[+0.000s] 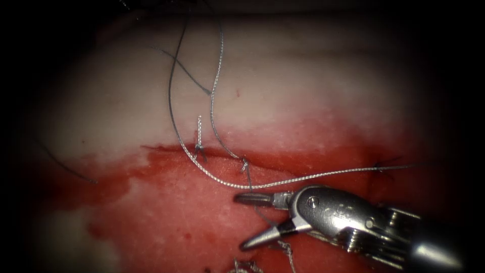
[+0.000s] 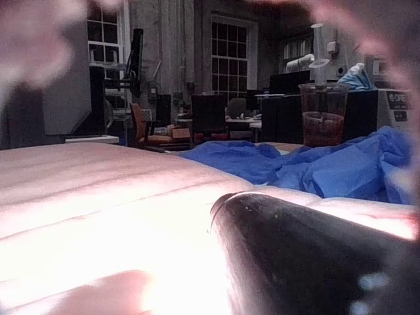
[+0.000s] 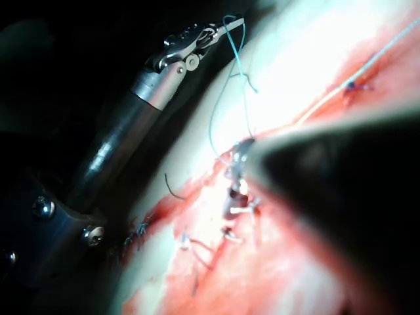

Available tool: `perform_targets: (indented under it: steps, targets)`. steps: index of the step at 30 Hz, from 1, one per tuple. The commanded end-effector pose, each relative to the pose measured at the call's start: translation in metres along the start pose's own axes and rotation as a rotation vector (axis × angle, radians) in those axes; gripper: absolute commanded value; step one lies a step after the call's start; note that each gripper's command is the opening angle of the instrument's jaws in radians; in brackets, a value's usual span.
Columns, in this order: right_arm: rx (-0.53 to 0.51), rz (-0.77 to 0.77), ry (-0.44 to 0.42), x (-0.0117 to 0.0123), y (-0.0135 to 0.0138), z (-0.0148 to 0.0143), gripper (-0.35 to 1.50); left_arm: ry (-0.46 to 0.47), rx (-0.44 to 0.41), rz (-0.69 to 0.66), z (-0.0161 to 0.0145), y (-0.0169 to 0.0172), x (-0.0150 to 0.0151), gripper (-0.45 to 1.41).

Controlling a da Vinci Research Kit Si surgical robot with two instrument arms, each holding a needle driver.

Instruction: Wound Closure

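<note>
The tissue (image 1: 303,91) is pale at the back and covered with red fluid (image 1: 166,212) in front; the cut (image 1: 313,157) runs across it. My right tool (image 1: 240,222) lies on the near side of the cut with its jaws open and empty, and a dark strand of thread (image 1: 255,199) runs between them. A bright thread (image 1: 313,177) sweeps from a knotted stitch (image 1: 199,150) past the upper jaw to the right. Two strands (image 1: 218,60) rise to the far edge. In the right wrist view my left tool (image 3: 213,31) is raised beyond the tissue, shut on the thread (image 3: 230,72).
A second stitch (image 1: 245,163) and a dark stitch (image 1: 384,169) sit on the cut line. Cut thread ends (image 1: 247,265) lie near the front edge, and a loose dark end (image 1: 68,169) lies at the left. Beyond the tissue are a blue drape (image 2: 328,167) and a cup (image 2: 323,111).
</note>
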Motion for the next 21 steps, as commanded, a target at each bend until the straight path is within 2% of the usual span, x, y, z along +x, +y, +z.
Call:
perform_targets:
  steps: [1, 21]
  targets:
    - [0.003, -0.006, -0.007, -0.0014, -0.0007, 0.0002, 1.16, 0.009, 0.005, 0.002, -0.0007, -0.0007, 0.0016, -0.45]
    - [0.003, -0.006, -0.007, -0.0014, -0.0007, 0.0002, 1.16, 0.009, 0.005, 0.002, -0.0007, -0.0007, 0.0016, -0.45]
